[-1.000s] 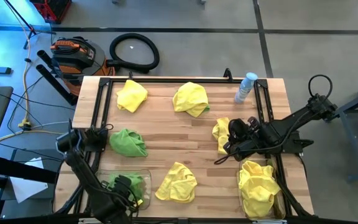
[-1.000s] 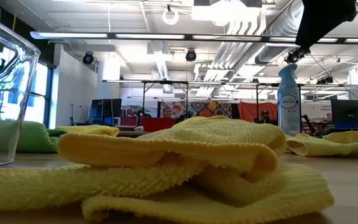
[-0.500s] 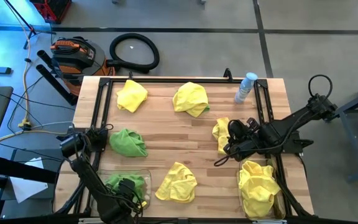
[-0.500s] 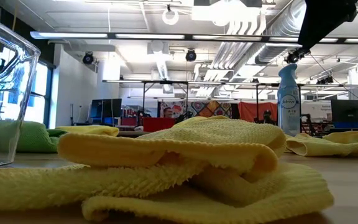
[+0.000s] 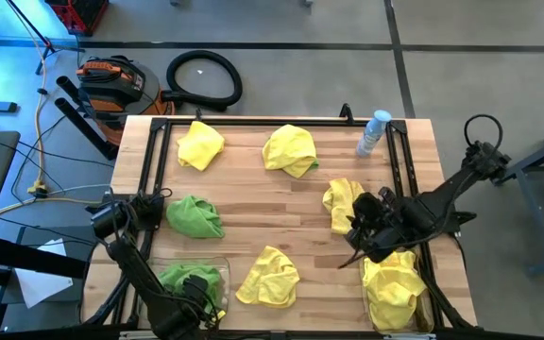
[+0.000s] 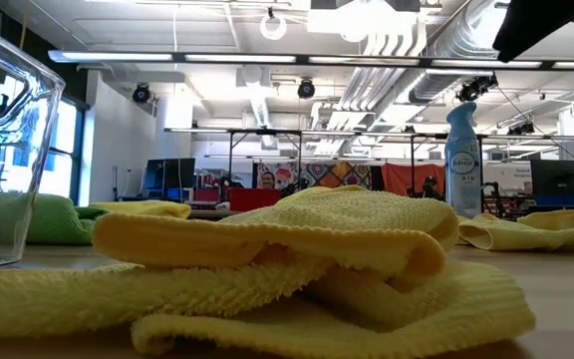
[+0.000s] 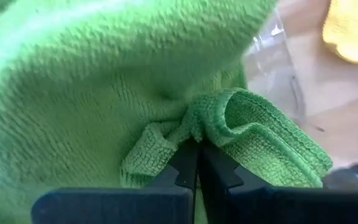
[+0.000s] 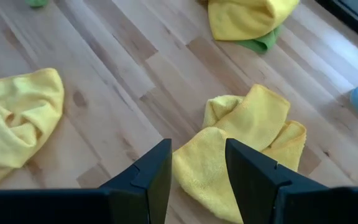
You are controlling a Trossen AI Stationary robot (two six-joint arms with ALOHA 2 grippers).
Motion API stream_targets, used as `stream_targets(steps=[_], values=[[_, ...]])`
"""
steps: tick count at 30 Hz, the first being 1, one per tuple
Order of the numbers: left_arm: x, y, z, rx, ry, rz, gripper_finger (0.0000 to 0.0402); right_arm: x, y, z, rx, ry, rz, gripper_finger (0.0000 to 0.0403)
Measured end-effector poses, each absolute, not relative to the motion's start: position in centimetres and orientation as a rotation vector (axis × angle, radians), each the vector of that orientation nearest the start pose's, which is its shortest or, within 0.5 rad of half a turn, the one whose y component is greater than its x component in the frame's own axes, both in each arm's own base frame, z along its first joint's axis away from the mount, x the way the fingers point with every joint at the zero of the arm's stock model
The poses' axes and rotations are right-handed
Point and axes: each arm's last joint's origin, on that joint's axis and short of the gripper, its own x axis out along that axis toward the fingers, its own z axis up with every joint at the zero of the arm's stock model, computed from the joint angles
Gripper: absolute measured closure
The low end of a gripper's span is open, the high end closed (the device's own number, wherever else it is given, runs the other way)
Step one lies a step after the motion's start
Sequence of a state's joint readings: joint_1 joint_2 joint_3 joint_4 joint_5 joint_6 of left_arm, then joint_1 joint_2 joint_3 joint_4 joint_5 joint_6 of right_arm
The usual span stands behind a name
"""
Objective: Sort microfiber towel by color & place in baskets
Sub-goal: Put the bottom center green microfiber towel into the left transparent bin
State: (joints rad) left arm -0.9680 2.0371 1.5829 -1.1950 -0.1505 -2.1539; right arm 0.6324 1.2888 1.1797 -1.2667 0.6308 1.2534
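Left claw pinched together on green towel in 7 o'clock basket; your lift may drag it out. Right claw apart, empty, above yellow towel at 3 o'clock; snag risk.

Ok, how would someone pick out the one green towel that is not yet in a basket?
Start at the wooden table seen from above and go to its left edge. About halfway along that edge lies a crumpled green towel flat on the bare wood, just beyond the clear basket that holds another green towel. It is the only green cloth lying loose; every other loose towel is mostly yellow.
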Motion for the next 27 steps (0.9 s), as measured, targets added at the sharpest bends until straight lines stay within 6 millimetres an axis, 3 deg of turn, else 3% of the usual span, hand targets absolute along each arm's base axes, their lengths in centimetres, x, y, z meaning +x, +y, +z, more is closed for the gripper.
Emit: stream_targets(steps=[11, 19, 27], values=[[21.4, -30.6, 20.8, -0.831, 1.242, 0.869, 0.0401, 16.9, 13.5, 30.1, 0.381, 0.868, -0.558, 0.0258], [19.9, -28.5, 18.1, -0.894, 1.226, 0.852, 0.0401, 16.9, 14.0, 30.2, 0.422, 0.796, -0.56, 0.0258], [19.0, -27.2, 19.4, -0.887, 1.241, 0.765, 0.0401, 17.6, 14.6, 30.5, 0.512, 0.743, -0.514, 0.0258]])
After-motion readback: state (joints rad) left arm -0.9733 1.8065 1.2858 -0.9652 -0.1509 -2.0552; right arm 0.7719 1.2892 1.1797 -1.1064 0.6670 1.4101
